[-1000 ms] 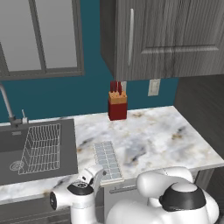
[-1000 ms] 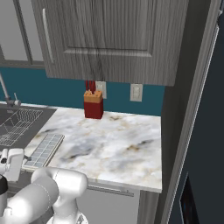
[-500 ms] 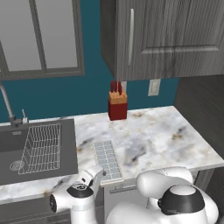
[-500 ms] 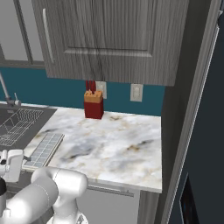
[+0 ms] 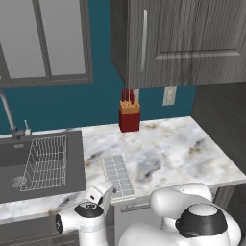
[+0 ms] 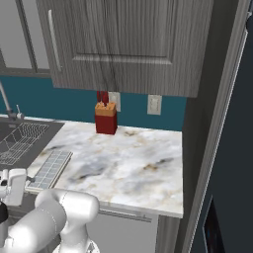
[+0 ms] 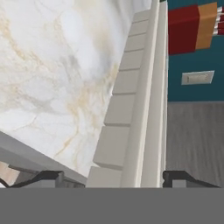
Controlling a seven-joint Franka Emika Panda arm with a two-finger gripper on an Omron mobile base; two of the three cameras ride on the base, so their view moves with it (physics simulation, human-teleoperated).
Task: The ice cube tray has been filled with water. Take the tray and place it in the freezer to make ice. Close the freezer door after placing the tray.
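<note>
The ice cube tray (image 5: 117,175) lies flat on the marble counter near its front edge, a pale grid of small cells, also seen in the right base view (image 6: 49,168). My gripper (image 5: 108,191) sits low at the tray's near short end. In the hand view the tray (image 7: 131,105) runs away from me between the two dark fingertips (image 7: 181,176). The gripper (image 7: 113,178) is open. One fingertip is almost against the tray's side, and a gap remains on the other side. The slate-blue freezer door (image 6: 236,163) stands at the far right.
A red knife block (image 5: 129,115) stands at the back wall, with a wall outlet (image 5: 168,95) beside it. Left of the tray, the dark sink (image 5: 72,187) holds a wire dish rack (image 5: 45,161), with a faucet (image 5: 9,117) behind. Grey wood cabinets (image 5: 182,38) hang overhead.
The jaws have drawn closer together around the tray's near end. The tray itself has not moved and the base views have not shifted.
</note>
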